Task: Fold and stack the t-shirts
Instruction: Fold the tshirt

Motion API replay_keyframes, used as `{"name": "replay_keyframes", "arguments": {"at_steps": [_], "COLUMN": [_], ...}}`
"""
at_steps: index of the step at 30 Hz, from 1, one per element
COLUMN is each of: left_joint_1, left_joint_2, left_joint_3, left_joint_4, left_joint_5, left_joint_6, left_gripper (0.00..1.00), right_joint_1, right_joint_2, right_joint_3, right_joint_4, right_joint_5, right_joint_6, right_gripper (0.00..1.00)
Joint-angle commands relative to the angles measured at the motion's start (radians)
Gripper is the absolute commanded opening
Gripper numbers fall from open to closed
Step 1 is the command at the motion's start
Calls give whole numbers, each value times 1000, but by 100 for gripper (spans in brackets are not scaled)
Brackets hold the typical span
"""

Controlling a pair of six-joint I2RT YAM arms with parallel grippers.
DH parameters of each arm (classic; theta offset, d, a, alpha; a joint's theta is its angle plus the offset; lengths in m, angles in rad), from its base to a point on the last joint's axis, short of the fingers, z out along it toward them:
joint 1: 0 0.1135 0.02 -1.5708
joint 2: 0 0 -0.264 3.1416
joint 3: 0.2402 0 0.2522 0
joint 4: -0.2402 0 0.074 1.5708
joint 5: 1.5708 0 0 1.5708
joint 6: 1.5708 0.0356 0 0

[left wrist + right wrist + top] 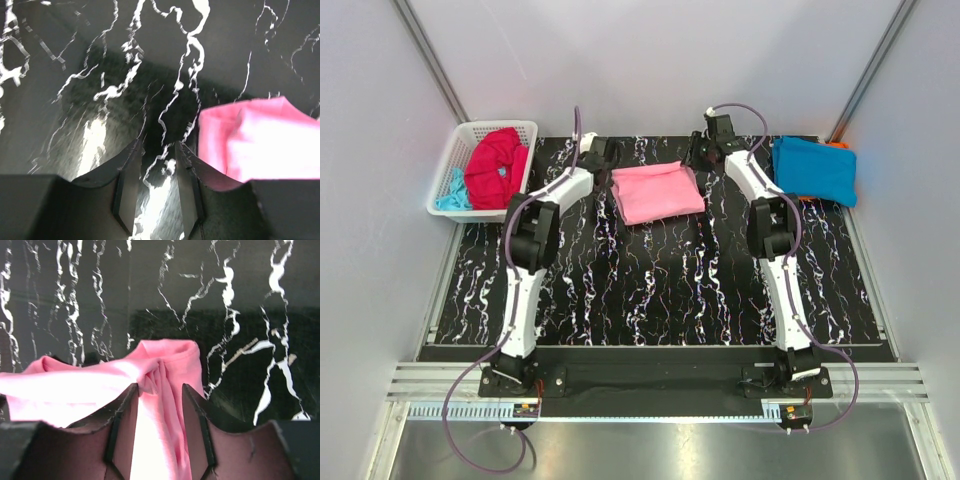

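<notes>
Folded pink t-shirt (pixel 657 192), left gripper (pixel 159 150) parted and empty beside its left edge, right gripper (pixel 160 390) parted astride its right edge, basket (pixel 498 124) farther left, blue t-shirt (pixel 815 170) farther right.

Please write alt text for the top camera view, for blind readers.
A folded pink shirt lies on a black table, the left pincer and right pincer at its far corners. A blue shirt lies at right; a white basket at left holds a red shirt and an aqua shirt.

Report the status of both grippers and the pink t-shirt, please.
Left gripper open, empty, beside the pink t-shirt. Right gripper open, pink cloth between its jaws. T-shirt lies folded on the mat, nothing blocking.
</notes>
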Motion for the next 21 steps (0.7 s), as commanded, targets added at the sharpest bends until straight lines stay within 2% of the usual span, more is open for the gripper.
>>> {"name": "replay_keyframes", "arguments": {"at_steps": [1,11,15,21], "left_joint_1": [1,-19,-40,-86], "left_joint_2": [-167,-359,-367,-296], "left_joint_3": [-97,-276,-269,-177], "left_joint_4": [192,261,245,107], "left_joint_5": [-17,44,189,381], "left_joint_6": [13,-1,3,-101], "left_gripper": [38,36,36,35], "right_joint_1": [-4,-4,-3,2], "right_joint_2": [-100,-291,-350,-387], "right_joint_3": [-20,-219,-310,-440], "right_joint_4": [-10,101,137,140], "right_joint_5": [36,51,13,-128], "right_joint_6": [-24,-26,-1,60], "right_gripper": [47,51,52,49]}}
